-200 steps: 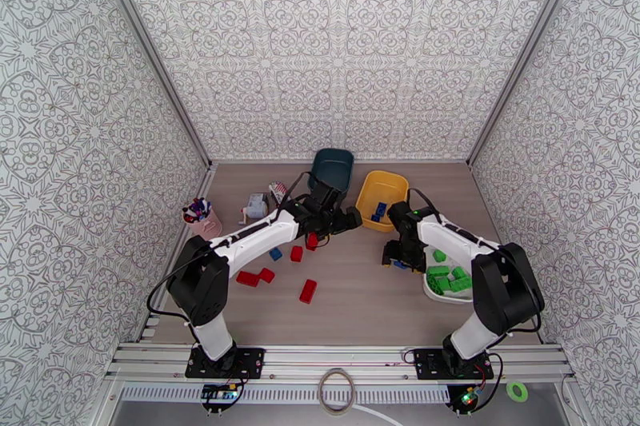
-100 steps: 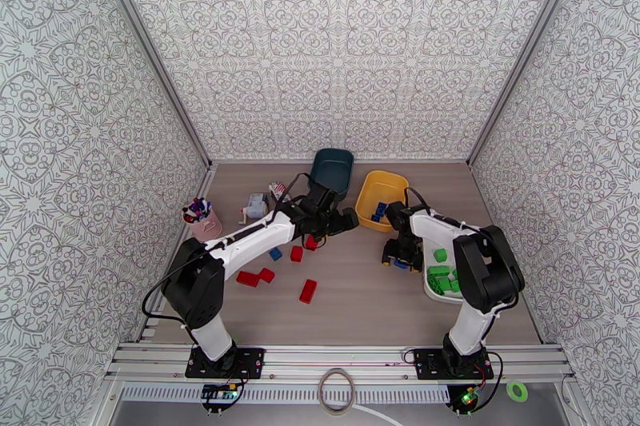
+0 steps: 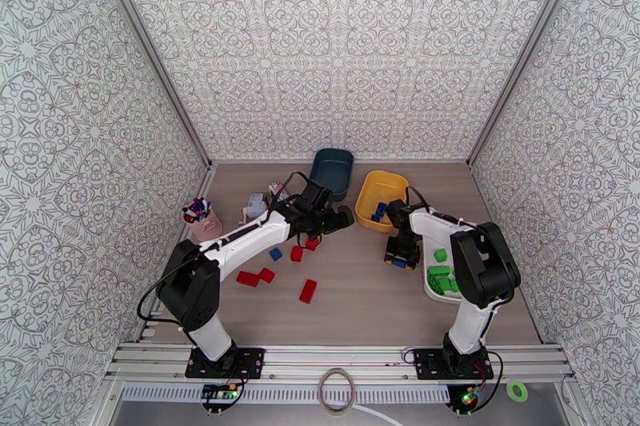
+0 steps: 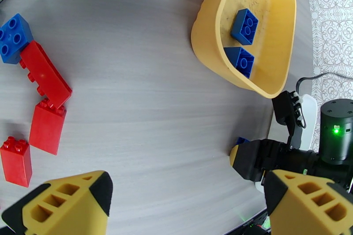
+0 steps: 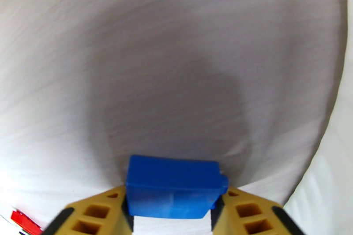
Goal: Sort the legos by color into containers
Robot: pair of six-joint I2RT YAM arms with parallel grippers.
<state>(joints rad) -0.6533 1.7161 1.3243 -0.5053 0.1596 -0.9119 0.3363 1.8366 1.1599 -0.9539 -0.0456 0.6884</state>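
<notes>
Right side of the table, between the yellow bin (image 4: 207, 42) and the white tray (image 3: 432, 294): the right gripper (image 3: 402, 256) is down at the tabletop with a blue brick (image 5: 174, 189) nipped between its yellow fingers (image 5: 106, 209), one pad against each end. Whether the brick has left the surface I can't tell from where I stand; its shadow sits close under it. So the step in hand reads as picking up a blue piece, and the bin for it looks settled, since two blue bricks (image 4: 244, 26) already lie in the yellow one. Green bricks (image 3: 442, 280) are heaped in the white tray; I can't see into the teal bin (image 3: 332, 168) at the back well enough to say what it holds. The left gripper (image 4: 187, 187) hangs over mid-table with its jaws spread wide, holding nothing, with the red bricks (image 4: 44, 77) and two loose blue bricks (image 4: 13, 37) lying on its far side from the bins. Next move, as I judge it: a straight lift, then a short carry up and left over the yellow rim before letting go (the bin wall slopes outward, so a drop too near the edge could bounce out). The two arms are close here, so the right one wants a clear path.
</notes>
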